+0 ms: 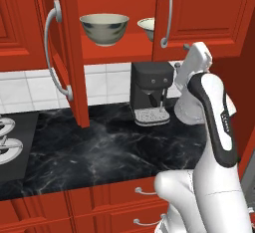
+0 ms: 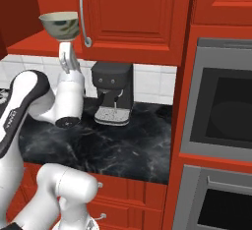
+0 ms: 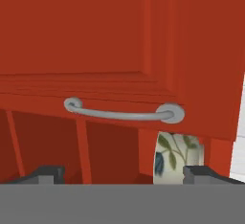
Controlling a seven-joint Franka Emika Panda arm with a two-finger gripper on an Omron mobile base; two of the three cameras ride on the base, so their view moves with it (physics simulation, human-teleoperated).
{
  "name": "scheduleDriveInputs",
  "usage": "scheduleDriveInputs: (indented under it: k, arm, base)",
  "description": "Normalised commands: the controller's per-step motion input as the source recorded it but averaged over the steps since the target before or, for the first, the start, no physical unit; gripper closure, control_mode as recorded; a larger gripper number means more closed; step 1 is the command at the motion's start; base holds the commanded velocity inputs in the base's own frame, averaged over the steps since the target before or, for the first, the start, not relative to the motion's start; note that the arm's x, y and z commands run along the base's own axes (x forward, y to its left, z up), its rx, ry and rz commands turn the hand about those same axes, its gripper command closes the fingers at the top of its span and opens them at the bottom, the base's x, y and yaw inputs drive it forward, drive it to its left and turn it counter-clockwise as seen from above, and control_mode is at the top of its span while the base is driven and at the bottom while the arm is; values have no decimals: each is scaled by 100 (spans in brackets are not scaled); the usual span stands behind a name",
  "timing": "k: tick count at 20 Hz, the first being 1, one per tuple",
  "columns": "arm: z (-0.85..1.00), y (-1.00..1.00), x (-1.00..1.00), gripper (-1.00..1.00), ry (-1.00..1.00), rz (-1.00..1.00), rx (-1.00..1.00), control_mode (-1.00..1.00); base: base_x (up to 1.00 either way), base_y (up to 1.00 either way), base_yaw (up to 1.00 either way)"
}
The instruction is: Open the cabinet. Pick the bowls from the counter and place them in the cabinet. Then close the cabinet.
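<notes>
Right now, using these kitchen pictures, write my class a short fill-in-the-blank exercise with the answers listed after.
1. Both bowls sit on the shelf inside the ___.
2. The cabinet's left door stands ___.
3. On the counter, below the cabinet's right door, stands a black ___ machine.
4. The wall behind the counter is covered in white ___.

Missing words: cabinet; open; coffee; tiles

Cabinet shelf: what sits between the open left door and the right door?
Both bowls: the deeper bowl mid-shelf and the shallower bowl half hidden behind the right door. Left base view, beyond the open left door.
</notes>
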Motion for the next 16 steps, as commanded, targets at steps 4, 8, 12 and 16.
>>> scheduleDriveInputs:
  k: [4,8,12,16]
  arm:
    - [56,0,-78,-100,11,0,0,-100]
    - [49,0,-80,-100,17,0,0,-100]
    - [25,4,-86,-100,18,0,0,-100]
    - [1,18,-89,-100,8,-1,0,-100]
  base:
    - [0,0,0]
    - [0,0,0]
    - [0,0,0]
    - [0,0,0]
